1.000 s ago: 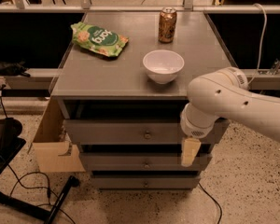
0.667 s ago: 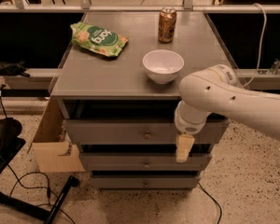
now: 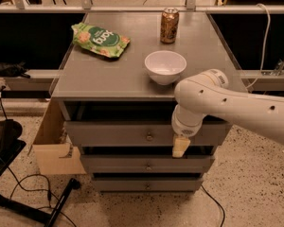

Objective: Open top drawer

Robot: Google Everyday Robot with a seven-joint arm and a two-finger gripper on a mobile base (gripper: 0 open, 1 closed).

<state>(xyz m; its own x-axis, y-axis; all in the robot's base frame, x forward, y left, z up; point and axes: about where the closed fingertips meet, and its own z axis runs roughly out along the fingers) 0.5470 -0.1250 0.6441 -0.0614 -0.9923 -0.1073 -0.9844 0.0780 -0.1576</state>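
Since the tool [image 3: 181,146] hangs just right of the knob [image 3: 149,137] on the top drawer [image 3: 104,134], directly under the counter [image 3: 109,74], it should shift left, seat squarely on the knob, then pull straight out. Whether it is spread or pressed together, I cannot tell.

grey top drawer [image 3: 113,134] ajar, claw [image 3: 181,148] before it

single white arm [image 3: 246,110] entering from the right edge of the view and reaching leftward, the forearm rising slightly toward a rounded joint [image 3: 199,90]. from this joint a short cylindrical wrist [image 3: 186,125] turns straight down. the cream-coloured gripper [image 3: 181,146] hangs vertically beneath the wrist, pointing downward, just right of the view's centre and at the arm's lowest point.
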